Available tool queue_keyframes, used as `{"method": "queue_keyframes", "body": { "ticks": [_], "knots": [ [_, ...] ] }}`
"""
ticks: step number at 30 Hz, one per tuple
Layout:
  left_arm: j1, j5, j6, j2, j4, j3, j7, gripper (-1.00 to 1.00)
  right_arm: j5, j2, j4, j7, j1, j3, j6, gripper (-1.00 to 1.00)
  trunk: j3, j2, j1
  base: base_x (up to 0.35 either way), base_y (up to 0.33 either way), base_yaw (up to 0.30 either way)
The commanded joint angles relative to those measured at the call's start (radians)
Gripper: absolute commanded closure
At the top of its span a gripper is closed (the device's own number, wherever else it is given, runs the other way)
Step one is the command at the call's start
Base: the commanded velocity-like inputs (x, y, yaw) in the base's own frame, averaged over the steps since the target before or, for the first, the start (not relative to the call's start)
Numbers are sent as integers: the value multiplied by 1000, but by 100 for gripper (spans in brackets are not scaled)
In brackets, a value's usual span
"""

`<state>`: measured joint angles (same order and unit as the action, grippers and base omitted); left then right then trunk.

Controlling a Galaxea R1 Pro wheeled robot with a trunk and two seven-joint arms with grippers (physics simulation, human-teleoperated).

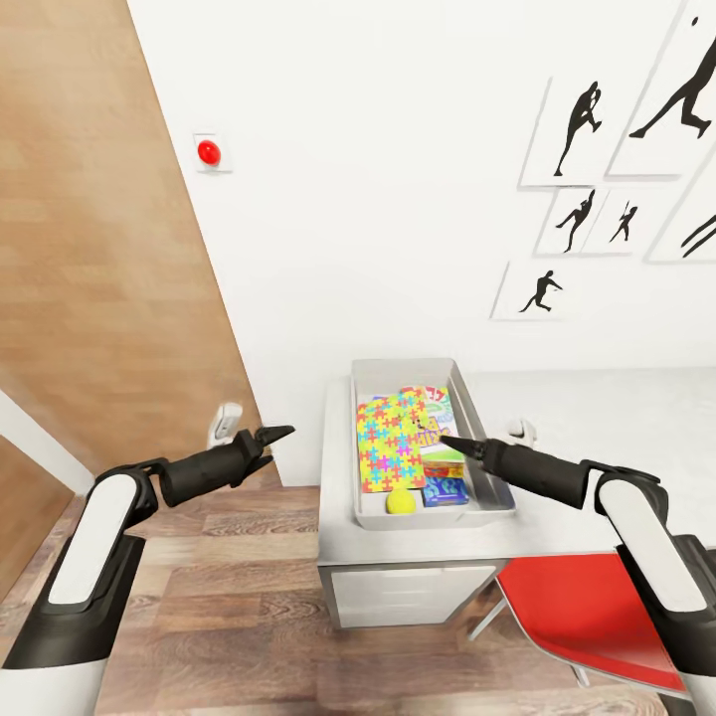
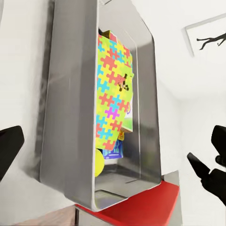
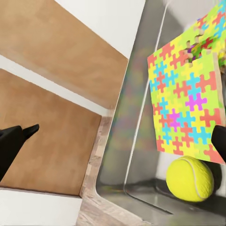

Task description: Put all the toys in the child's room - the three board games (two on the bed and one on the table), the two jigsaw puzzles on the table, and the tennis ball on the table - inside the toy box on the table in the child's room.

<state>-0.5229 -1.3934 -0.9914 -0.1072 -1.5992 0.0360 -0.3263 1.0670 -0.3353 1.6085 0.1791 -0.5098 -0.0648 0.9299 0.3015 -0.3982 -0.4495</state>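
Both our grippers, left (image 1: pixel 281 434) and right (image 1: pixel 445 440), look empty; withdrawing right could snag a puzzle (image 1: pixel 391 444) leaning in the box (image 1: pixel 365 517).

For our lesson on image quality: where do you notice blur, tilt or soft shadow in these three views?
Head view: sharp, evenly lit, soft shadow inside the toy box. Left wrist view: box tilted on end, its near wall smeared. Right wrist view: box wall blurry, tennis ball and jigsaw puzzle crisp.
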Motion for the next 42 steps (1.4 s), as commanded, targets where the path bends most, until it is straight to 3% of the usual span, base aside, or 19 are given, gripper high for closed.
{"method": "queue_keyframes", "body": {
  "ticks": [1,5,9,17,24,33,42],
  "knots": [
    [6,-6,-2,0,-1,1,-10,-100,-9,-10,1,40,0,1,2,-100,2,-2,-1,0,0,0],
    [17,-1,-1,0,-1,2,-9,-100,-9,-24,3,106,2,3,1,-100,2,-2,-1,0,0,0],
    [32,7,0,-1,-1,2,-9,-100,-10,-38,5,226,4,6,0,-100,2,-2,-1,0,0,0],
    [48,12,1,-2,0,2,-8,-100,-11,-46,6,316,12,10,0,-100,2,-2,-1,0,0,0],
    [59,14,2,-3,0,5,-8,-100,-11,-55,7,346,17,25,1,-100,2,-2,-1,0,0,0],
    [71,15,2,-5,2,13,-9,-100,-12,-89,7,366,20,43,3,-100,2,-2,-1,-3,9,0],
    [74,16,2,-11,3,15,-11,-100,-12,-105,7,373,20,48,4,-100,1,-2,-1,-52,158,-67]
  ]
}}
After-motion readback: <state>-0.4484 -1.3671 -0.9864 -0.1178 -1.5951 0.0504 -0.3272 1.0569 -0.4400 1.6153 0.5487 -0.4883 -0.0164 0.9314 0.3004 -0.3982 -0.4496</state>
